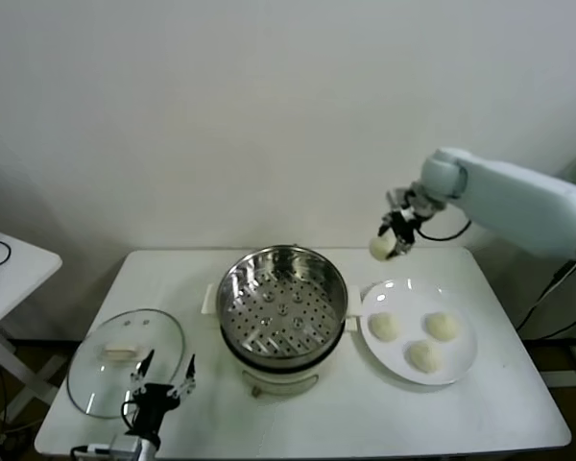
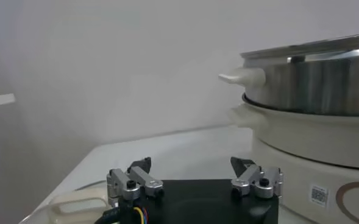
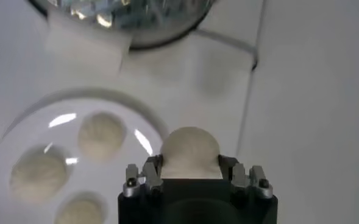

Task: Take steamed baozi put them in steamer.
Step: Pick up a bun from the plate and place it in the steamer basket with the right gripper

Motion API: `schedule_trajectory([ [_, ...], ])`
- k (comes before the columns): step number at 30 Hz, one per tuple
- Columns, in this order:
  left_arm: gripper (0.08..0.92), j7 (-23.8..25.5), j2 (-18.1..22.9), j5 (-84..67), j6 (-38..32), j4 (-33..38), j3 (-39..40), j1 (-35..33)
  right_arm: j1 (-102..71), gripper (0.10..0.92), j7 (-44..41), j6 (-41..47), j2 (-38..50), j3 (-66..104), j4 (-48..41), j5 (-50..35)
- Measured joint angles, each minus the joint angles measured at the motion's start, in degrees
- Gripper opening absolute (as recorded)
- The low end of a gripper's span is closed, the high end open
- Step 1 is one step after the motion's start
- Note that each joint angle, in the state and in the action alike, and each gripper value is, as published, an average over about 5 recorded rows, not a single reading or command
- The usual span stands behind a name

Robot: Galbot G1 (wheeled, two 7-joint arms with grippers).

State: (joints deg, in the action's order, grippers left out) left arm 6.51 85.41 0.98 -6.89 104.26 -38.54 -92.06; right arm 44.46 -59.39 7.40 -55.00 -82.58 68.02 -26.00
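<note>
Head view shows the left pincer [image 1: 161, 377] parked low at the bench's [image 1: 365, 423] near edge, fingers apart, just beside the glass lid [image 1: 125, 360]. Mid-bench sits the steamer [image 1: 282, 303], a small unreadable label on its base. Three baozi [image 1: 424, 356] lie on the white plate [image 1: 461, 370]. Beyond, the right pincer [image 1: 396, 240] hangs clamped on a fourth baozi [image 1: 380, 248].

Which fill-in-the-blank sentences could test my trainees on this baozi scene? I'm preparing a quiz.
1. The right claw holds one ____ above the table.
2. The white plate still carries ____ baozi.
3. The steamer tray holds ____ baozi so far.
4. The glass lid lies on the steamer's ____ side, by the left claw.

Missing words: baozi; three; no; left
</note>
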Motion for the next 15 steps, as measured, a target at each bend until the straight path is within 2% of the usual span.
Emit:
schedule_trajectory([
  [8, 0.823, -0.05, -0.07, -0.05, -0.16, 0.6, 0.06, 0.07, 9.76, 0.625, 1.78, -5.18, -5.9, -5.2, 8.37, -3.64],
  [15, 0.823, -0.27, -0.01, -0.04, -0.41, 0.95, -0.08, -0.14, 10.21, 0.62, 6.02, -18.44, -11.46, -8.46, 8.75, 3.98],
])
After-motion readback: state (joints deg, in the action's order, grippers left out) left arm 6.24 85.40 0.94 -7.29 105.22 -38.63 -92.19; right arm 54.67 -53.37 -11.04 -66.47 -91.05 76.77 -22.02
